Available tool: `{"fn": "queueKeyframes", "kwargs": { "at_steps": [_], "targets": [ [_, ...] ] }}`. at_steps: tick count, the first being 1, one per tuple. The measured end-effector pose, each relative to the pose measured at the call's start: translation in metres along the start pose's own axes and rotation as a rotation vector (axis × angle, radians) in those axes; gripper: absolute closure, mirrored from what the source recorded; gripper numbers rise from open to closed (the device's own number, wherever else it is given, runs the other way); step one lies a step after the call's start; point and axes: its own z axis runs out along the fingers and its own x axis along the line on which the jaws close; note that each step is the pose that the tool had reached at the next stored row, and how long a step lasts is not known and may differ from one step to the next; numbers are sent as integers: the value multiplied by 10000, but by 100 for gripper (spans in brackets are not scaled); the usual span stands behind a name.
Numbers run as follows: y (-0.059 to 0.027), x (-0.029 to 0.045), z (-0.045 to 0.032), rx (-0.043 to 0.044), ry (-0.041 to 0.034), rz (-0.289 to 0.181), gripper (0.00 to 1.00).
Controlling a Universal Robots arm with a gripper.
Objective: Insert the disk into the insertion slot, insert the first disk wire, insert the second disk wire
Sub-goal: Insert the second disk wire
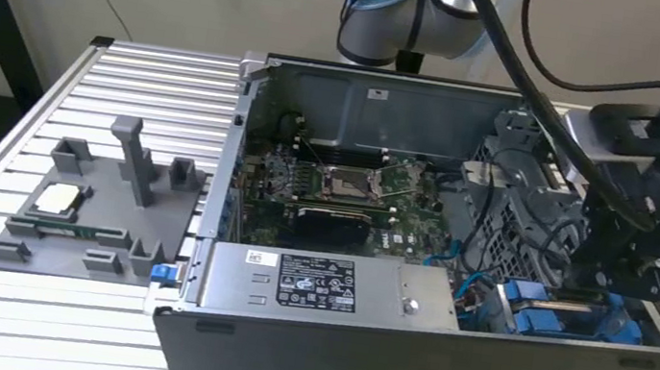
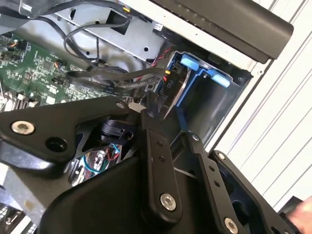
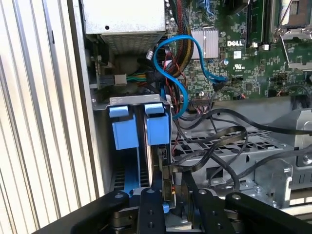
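Pincer [image 3: 168, 202] down in case corner, pinching wire connector at disk [image 3: 157, 161] edge. Disk stands on edge in insertion slot [image 3: 127, 131], long axis straight ahead of fingers.

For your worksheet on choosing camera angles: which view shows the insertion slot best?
The first wrist view: it looks straight down on the insertion slot, showing both blue tabs and the gap between them. The second wrist view catches it obliquely behind the gripper. In the exterior view the arm partly covers it.
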Motion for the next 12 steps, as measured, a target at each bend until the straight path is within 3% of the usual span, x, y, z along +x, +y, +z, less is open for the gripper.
{"fn": "queueKeyframes", "kwargs": {
  "at_steps": [3, 5, 10, 12],
  "targets": [
    [-13, -3, 0, -8, 27, -6, 69],
    [-66, -8, 7, -119, 125, 0, 69],
    [-143, -22, 3, -434, 278, 25, 69],
    [-158, -25, -3, -531, 411, 22, 69]
  ]
}}
